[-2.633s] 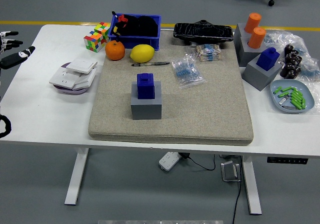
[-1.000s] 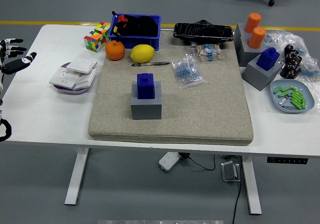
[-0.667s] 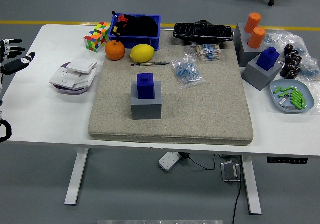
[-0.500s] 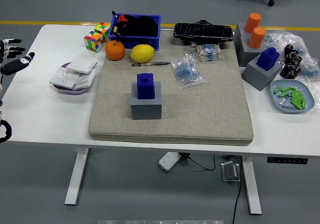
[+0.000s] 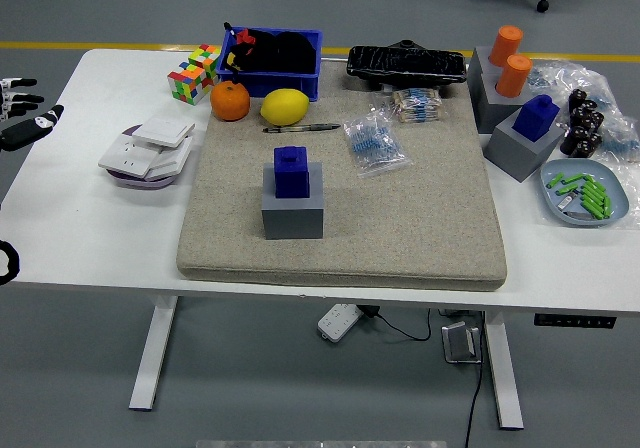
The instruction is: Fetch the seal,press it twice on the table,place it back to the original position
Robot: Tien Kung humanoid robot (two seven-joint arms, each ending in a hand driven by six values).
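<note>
A blue seal stands upright in its grey block holder on the beige mat, left of the mat's middle. My left hand shows only at the picture's left edge, over the table's far left end, its fingers spread and holding nothing, far from the seal. A second blue seal sits in a grey holder at the right. My right hand just shows at the left edge, near the table's front left corner.
Behind the seal lie a pen, a lemon, an orange, a blue bin and a puzzle cube. White sockets sit left of the mat. Bags of parts, orange cylinders and a tray stand right.
My left hand has drawn back toward the left edge and dropped slightly; less of it shows now. The seal and everything else on the table have stayed put.
</note>
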